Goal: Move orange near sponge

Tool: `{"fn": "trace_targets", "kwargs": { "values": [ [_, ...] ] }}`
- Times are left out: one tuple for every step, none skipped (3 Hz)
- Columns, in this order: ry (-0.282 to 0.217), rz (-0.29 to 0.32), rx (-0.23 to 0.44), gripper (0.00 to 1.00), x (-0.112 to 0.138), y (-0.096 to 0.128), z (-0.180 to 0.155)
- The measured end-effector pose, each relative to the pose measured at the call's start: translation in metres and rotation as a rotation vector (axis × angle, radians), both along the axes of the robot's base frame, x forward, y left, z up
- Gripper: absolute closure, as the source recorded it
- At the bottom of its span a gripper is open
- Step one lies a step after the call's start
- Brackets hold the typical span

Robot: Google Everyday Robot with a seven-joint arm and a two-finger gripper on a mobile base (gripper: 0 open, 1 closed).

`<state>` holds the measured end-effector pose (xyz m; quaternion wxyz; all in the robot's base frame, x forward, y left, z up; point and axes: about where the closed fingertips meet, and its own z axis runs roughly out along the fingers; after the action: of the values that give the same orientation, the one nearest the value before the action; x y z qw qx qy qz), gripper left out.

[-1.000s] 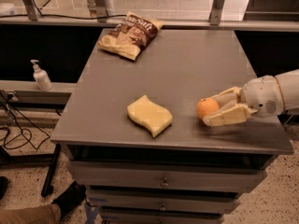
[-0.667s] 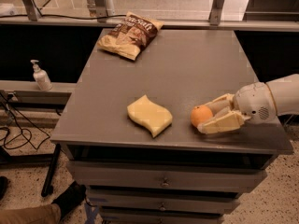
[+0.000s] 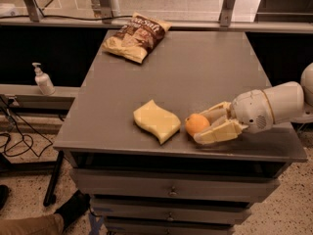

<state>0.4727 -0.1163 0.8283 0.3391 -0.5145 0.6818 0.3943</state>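
The orange (image 3: 196,124) is small and round and sits at the grey table's front, just right of the sponge (image 3: 157,121), with a narrow gap between them. The sponge is pale yellow, flat, with wavy edges. My gripper (image 3: 203,126) reaches in from the right, low over the table, its cream fingers (image 3: 217,132) on either side of the orange and closed on it. The white arm (image 3: 271,106) extends off the right edge.
A brown and cream crisp bag (image 3: 135,35) lies at the table's back left. The table's front edge (image 3: 176,151) is close below the orange. A soap dispenser bottle (image 3: 44,80) stands on a ledge to the left. Drawers sit under the tabletop.
My gripper has carried the orange leftward along the table's front, from well right of the sponge to right beside it.
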Motion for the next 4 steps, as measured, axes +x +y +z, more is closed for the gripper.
{"fn": "trace_targets", "kwargs": {
  "values": [
    [-0.007, 0.017, 0.023, 1.00, 0.0030, 0.0170, 0.0033],
    [-0.017, 0.014, 0.026, 0.82, 0.0061, 0.0240, 0.0058],
    [-0.022, 0.008, 0.026, 0.59, 0.0075, 0.0256, 0.0077],
    [-0.023, 0.004, 0.027, 0.36, 0.0083, 0.0254, 0.0092]
  ]
}}
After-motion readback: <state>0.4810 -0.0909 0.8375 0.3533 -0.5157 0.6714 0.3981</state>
